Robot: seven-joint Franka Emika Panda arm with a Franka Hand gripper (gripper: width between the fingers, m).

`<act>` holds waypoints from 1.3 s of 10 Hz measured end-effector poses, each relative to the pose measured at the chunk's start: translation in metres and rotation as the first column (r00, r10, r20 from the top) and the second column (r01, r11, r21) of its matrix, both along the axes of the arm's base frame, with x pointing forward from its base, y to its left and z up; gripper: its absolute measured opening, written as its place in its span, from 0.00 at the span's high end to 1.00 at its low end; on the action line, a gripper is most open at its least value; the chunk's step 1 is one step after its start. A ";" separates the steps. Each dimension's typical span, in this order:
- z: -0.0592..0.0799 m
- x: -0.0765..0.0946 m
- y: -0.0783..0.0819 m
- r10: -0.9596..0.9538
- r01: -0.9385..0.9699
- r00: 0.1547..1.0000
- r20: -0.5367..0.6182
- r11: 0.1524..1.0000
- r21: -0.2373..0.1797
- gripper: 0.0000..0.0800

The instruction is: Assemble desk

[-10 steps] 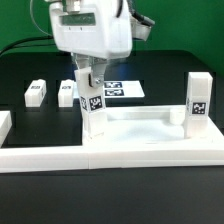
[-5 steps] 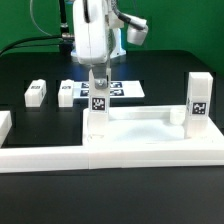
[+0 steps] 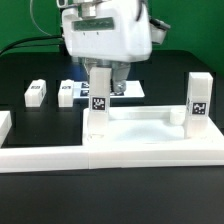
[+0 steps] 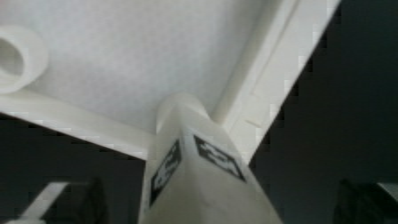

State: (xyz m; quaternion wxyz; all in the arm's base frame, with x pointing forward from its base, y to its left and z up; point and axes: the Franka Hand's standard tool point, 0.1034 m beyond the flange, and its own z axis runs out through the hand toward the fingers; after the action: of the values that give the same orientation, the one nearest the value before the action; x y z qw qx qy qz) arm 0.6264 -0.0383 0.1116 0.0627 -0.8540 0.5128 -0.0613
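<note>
The white tabletop lies flat at the front centre and fills the upper left and middle of the wrist view. A tagged white leg stands upright on its corner at the exterior view's left. A second leg stands on the corner at the exterior view's right. Two loose legs lie on the black table behind. My gripper hangs over the first leg and straddles its top. In the wrist view the leg sits between the fingers with dark gaps on both sides, so my gripper is open.
The marker board lies flat behind the tabletop. A long white border rail runs along the front, with a short piece at the exterior view's left. A round socket shows at the edge of the wrist view.
The gripper has turned about the upright leg and now shows its broad face. The leg has shifted slightly to the exterior view's right since a second ago and now stands free of the fingers.
</note>
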 end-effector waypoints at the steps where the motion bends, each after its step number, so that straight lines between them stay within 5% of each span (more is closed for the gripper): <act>1: 0.000 0.000 -0.001 0.050 -0.050 0.999 0.002 0.999 -0.009 0.19; 4: 0.000 0.000 -0.002 0.258 -0.258 0.966 0.004 0.965 -0.048 0.19; 6: -0.001 -0.003 -0.010 0.598 -0.599 0.801 -0.036 0.796 -0.090 0.19; 7: -0.001 -0.003 -0.010 0.555 -0.556 0.831 -0.031 0.827 -0.085 0.19; 10: -0.002 -0.003 -0.012 0.474 -0.475 0.880 -0.031 0.877 -0.073 0.63; 13: -0.002 -0.003 -0.012 0.177 -0.178 0.984 -0.026 0.984 -0.032 0.64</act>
State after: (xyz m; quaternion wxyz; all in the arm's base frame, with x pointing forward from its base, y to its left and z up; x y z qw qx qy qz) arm 0.6238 -0.0500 0.1092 0.0477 -0.8979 0.4343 -0.0545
